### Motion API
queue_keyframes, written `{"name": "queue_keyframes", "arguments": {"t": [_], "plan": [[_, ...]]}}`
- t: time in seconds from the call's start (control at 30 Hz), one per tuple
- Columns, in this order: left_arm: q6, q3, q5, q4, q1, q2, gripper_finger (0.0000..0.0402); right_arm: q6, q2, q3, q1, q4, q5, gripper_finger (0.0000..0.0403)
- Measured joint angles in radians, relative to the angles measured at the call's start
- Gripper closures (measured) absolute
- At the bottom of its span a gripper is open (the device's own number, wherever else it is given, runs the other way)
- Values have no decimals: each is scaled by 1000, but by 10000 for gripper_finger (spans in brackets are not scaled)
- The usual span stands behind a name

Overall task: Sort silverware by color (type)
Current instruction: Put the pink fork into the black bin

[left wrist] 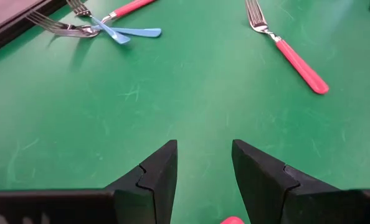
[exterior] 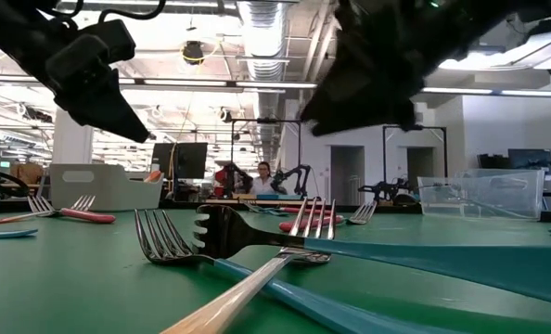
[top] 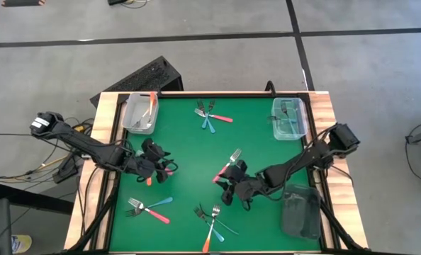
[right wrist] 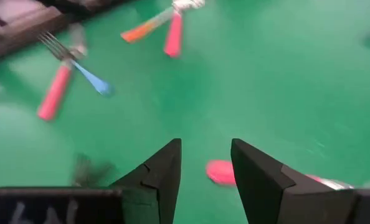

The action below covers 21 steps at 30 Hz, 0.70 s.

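Small forks with orange, pink-red and light-blue handles lie scattered in clusters across the green table (top: 189,163): a pink-handled fork (top: 227,167) rests just beside the right pincer (top: 228,190), its handle end showing red between and just ahead of that pincer's fingers (right wrist: 163,171) in the right wrist view, not gripped. The right pincer stands released, jaws apart, low over the mat near the table's middle. Nearer the table's front edge than that pincer lies a crossed trio of forks (top: 210,221), one orange-handled; toward the far edge lies a blue-and-pink group (top: 210,117). The left pincer (top: 161,161), also released with a clear gap between its fingers (left wrist: 157,177), hovers over bare mat on the left half, a sliver of orange or pink handle lying well below its tip, not touched. A pink and blue pair (top: 148,207) lies between it and the front edge. Open green mat spreads between the two pincers and ahead of the left one. At the far corners sit two clear bins, the left clear bin (top: 139,113) holding an orange-handled fork and the right clear bin (top: 290,117) holding blue-handled ones; a dark bin (top: 300,211) stands at the right edge beside the right arm. A wooden rim (top: 105,134) frames the mat.
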Motion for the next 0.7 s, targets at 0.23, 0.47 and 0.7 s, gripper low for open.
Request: {"name": "queue_keyframes", "arguments": {"t": [0.23,0.47,0.7], "plan": [[3,0,-24,4,0,0,262,42,-17,0,-51,-241,-29,239],[43,0,-54,11,16,0,262,-473,-10,1,-224,-250,-305,239],[43,0,-54,9,20,0,262,-726,0,2,-392,-247,-548,240]]}}
